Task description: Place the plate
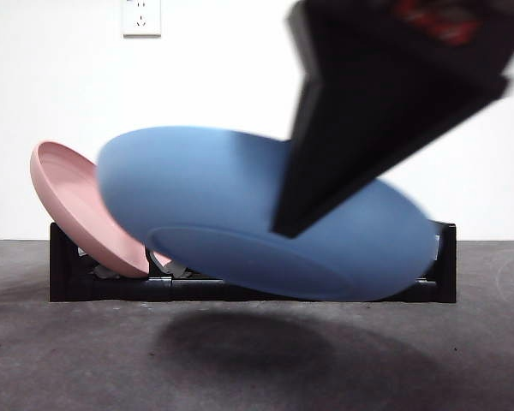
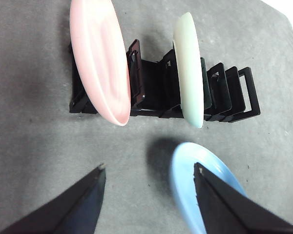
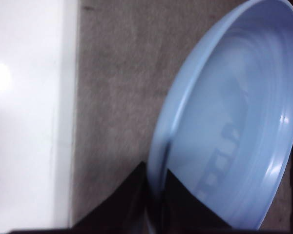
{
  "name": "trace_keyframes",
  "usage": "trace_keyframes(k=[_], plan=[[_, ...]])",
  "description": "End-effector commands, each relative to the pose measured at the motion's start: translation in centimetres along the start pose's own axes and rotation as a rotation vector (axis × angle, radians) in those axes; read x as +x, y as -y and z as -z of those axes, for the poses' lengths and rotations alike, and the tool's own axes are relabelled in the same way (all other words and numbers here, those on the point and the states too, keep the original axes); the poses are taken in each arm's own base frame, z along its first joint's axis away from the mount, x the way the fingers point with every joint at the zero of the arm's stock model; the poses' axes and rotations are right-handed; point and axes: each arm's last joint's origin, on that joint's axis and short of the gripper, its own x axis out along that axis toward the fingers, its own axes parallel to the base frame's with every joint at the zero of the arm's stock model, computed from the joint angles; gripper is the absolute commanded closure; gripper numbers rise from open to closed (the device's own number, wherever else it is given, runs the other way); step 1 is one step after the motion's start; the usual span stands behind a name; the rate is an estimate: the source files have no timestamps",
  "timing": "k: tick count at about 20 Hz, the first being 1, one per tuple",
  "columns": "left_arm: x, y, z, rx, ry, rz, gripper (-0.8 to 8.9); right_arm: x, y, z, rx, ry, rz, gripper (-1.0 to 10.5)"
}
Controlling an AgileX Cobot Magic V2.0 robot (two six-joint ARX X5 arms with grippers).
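Two jaws of our right gripper (image 3: 156, 204) pinch the blue plate (image 1: 240, 214) by its rim; stiff, smooth, likely slippery there. Left gripper (image 2: 149, 175) waits spread.

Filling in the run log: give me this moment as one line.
right gripper: shut on round blue plate, held above table | left gripper: open, holding nothing | black rack: pink plate, pale green plate

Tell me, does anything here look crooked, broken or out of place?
Nothing looks broken or spilled. The blue plate is off the table, tilted, with the right gripper shut on its rim, in front of the black rack. The pink plate leans in the rack, the pale green plate stands straighter. The left gripper is open, holding nothing.
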Motion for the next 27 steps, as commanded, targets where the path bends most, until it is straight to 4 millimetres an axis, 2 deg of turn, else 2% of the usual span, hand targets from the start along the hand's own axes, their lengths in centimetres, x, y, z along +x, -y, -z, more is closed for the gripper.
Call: trace_keyframes(k=[1, 4, 8, 11, 13, 15, 19, 21, 23, 25, 27], plan=[[-0.3, 0.3, -0.5, 0.038, 0.020, 0.002, 5.32, 1.2, 0.5, -1.1, -0.009, -0.011, 0.006, 9.4], [-0.3, 0.3, -0.5, 0.041, 0.020, 0.002, 5.32, 3.2, 1.1, -1.0, 0.016, -0.058, 0.008, 9.4], [-0.3, 0.3, -0.5, 0.042, 0.020, 0.002, 5.32, 4.7, 1.4, -0.6, 0.031, -0.110, -0.003, 9.4], [-0.3, 0.3, -0.5, 0.045, 0.020, 0.002, 5.32, 5.0, 1.3, -0.9, 0.043, -0.082, -0.037, 9.3], [-0.3, 0.3, -0.4, 0.043, 0.018, 0.001, 5.32, 5.5, 1.3, -1.1, 0.075, -0.062, -0.037, 8.6], [-0.3, 0.3, -0.4, 0.041, 0.016, 0.001, 5.32, 6.0, 1.3, -1.2, 0.129, -0.061, -0.033, 7.9], [-0.3, 0.3, -0.4, 0.041, 0.016, 0.001, 5.32, 6.0, 1.5, -1.8, 0.282, -0.016, -0.021, 7.7], [-0.3, 0.3, -0.4, 0.030, 0.016, 0.001, 5.32, 5.2, 1.9, -2.6, 0.378, 0.033, -0.083, 7.0], [-0.3, 0.3, -0.5, 0.013, 0.022, 0.004, 5.32, 3.4, 2.6, -3.8, 0.431, 0.081, -0.131, 6.6], [0.0, 0.3, -1.0, 0.009, 0.045, 0.011, 5.32, 0.4, 4.0, -4.8, 0.496, 0.149, -0.088, 6.6], [0.7, 0.3, -1.8, -0.013, 0.056, 0.023, 5.32, -2.9, 5.8, -4.8, 0.629, 0.258, -0.040, 6.6]])
